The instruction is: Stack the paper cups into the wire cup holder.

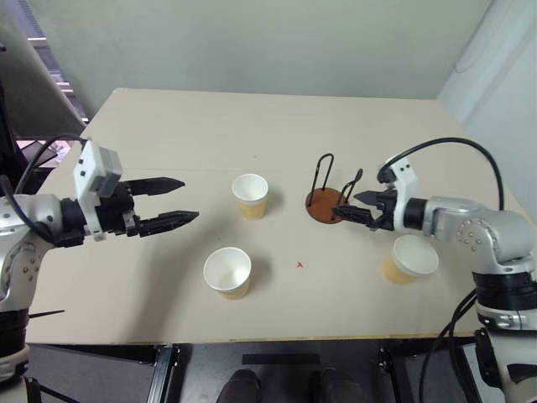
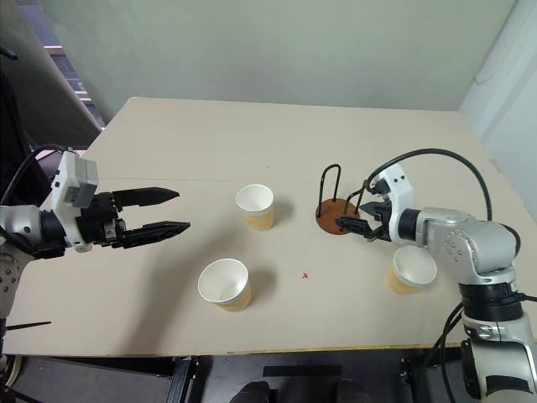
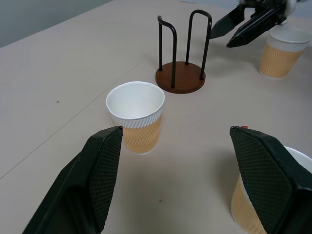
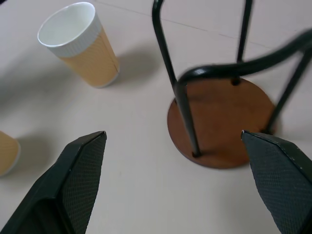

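On the pale beige surface (image 1: 168, 134) stand three small tapered paper cups, white inside and yellow-tan outside, all upright and empty. One cup (image 1: 250, 196) sits near the middle, a second cup (image 1: 227, 271) nearer the front edge, and a third cup (image 1: 409, 259) at the right, under the right arm. The wire cup holder (image 1: 328, 191) — a round reddish-brown disc with two upright black wire loops — stands between the middle cup and the right hand (image 1: 359, 210), with no cup in it. The right hand's two black fingers are spread wide, their tips just beside the holder's disc, holding nothing. The left hand (image 1: 174, 201) hovers over the left of the surface, fingers spread and empty, pointing toward the two nearer cups — well apart from them
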